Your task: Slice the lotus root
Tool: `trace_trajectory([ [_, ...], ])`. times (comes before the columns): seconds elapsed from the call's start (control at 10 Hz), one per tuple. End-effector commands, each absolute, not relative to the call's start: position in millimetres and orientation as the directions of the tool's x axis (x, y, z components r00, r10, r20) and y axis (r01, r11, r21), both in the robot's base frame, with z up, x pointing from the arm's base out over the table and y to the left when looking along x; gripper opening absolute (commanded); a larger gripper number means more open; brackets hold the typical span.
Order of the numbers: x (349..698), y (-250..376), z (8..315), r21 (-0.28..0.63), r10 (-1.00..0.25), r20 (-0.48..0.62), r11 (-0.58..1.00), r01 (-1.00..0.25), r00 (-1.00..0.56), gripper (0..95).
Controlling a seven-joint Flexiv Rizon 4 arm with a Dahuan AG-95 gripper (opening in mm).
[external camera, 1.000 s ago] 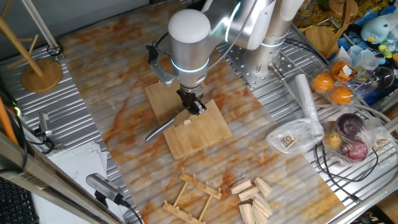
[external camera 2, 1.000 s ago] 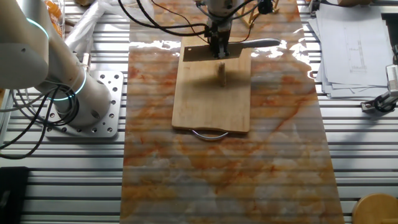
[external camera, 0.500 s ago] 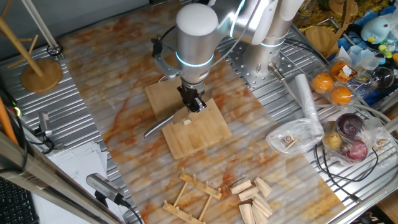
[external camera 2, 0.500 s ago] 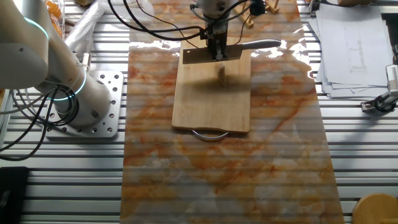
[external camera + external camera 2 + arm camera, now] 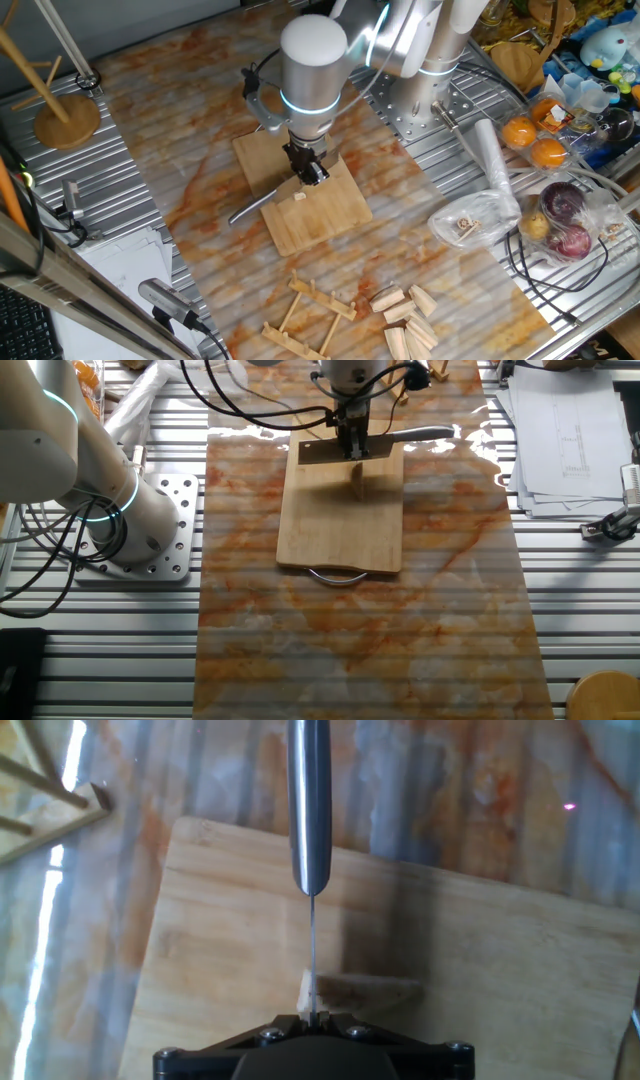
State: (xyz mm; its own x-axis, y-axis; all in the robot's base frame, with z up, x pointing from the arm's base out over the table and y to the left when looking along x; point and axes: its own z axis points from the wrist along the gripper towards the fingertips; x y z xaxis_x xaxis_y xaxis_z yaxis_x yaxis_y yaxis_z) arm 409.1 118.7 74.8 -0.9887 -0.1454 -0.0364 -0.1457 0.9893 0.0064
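Between our fingers sits a knife (image 5: 310,840), clamped at the spine so that the thin blade runs edge-on away from the hand camera and the steel handle points straight ahead. Our gripper (image 5: 311,172) hangs over the wooden board (image 5: 335,215) with its jaws drawn narrow on the blade; from the other fixed view we see the gripper (image 5: 355,448) at the far end of the board (image 5: 340,530), the knife (image 5: 400,436) lying crosswise with its handle reaching past the board's edge. Just under the blade lies the lotus root (image 5: 365,990), a small pale piece flat on the board, the knife's edge meeting it near its left end. We see the lotus root (image 5: 299,197) as a tiny cream block near the board's middle. Beyond the board, on the marbled table (image 5: 180,150), loose wooden blocks (image 5: 405,310) lie well apart from us.
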Motion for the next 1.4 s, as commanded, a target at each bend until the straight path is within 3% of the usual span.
trace_trajectory([
  [0.1,412.1,119.0,69.4,0.003,-0.143,-0.044,0.99,-0.143,-0.989,0.0],
  [1.4,417.7,114.5,72.3,0.025,-0.02,-0.055,0.999,-0.021,-0.998,0.0],
])
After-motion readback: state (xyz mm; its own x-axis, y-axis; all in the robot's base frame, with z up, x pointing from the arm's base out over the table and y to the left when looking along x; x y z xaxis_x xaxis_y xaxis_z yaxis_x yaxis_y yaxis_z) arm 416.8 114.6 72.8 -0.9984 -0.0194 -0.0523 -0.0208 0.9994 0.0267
